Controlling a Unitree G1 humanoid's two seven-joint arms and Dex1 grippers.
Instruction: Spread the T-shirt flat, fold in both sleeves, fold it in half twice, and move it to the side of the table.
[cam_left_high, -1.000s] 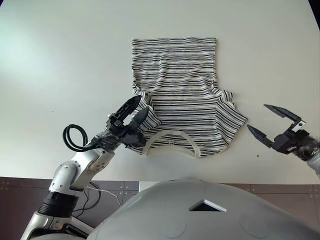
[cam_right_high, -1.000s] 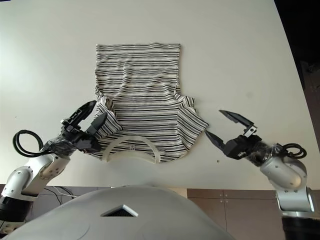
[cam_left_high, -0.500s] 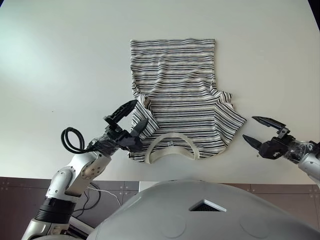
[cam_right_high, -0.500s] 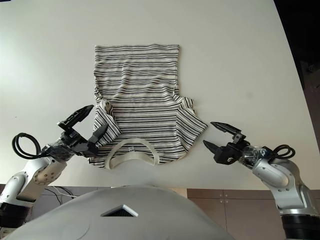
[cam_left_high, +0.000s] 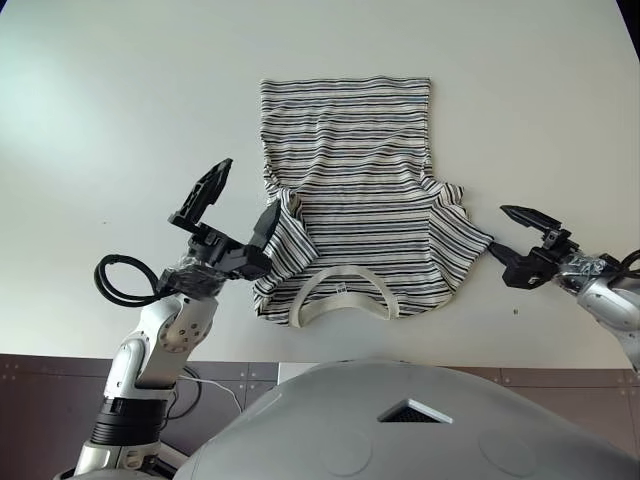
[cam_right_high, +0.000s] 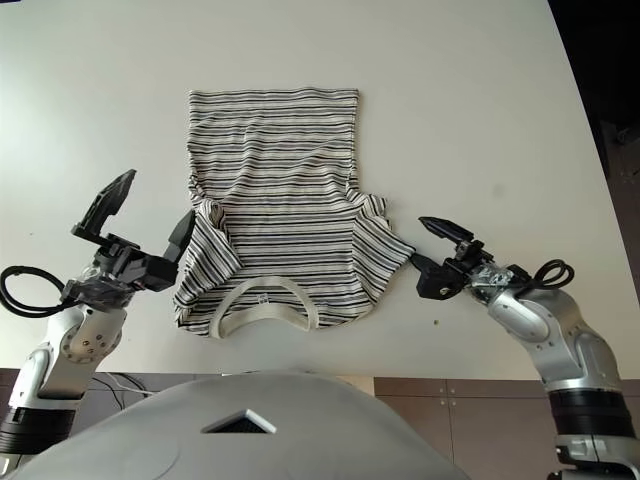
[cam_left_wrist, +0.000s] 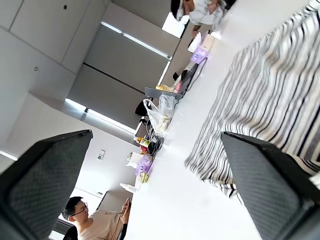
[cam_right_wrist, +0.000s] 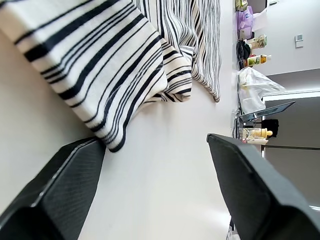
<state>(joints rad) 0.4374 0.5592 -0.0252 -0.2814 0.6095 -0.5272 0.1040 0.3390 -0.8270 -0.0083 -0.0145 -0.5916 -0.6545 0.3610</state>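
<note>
**Striped T-shirt lying flat, both hands released at its sleeves**

The left hand (cam_left_high: 250, 185) is held spread wide over the table (cam_left_high: 120, 100), near the front edge and left of the middle. One of its fingers (cam_left_high: 266, 222) is seen against the edge of the left sleeve (cam_left_high: 285, 250), while the other is raised over bare table. Nothing is gripped.

The T-shirt (cam_left_high: 350, 170) is laid face up at the middle of the table. Its white collar (cam_left_high: 345, 272) is turned toward the front edge and its hem (cam_left_high: 345, 82) toward the far edge. The cloth is puckered where each sleeve joins the body.

The right hand (cam_left_high: 497, 228) is held low by the front edge, right of the middle, released and gripping nothing. The corner of the right sleeve (cam_left_high: 465, 235) is found just beside the tip of its lower finger; contact cannot be told.
</note>
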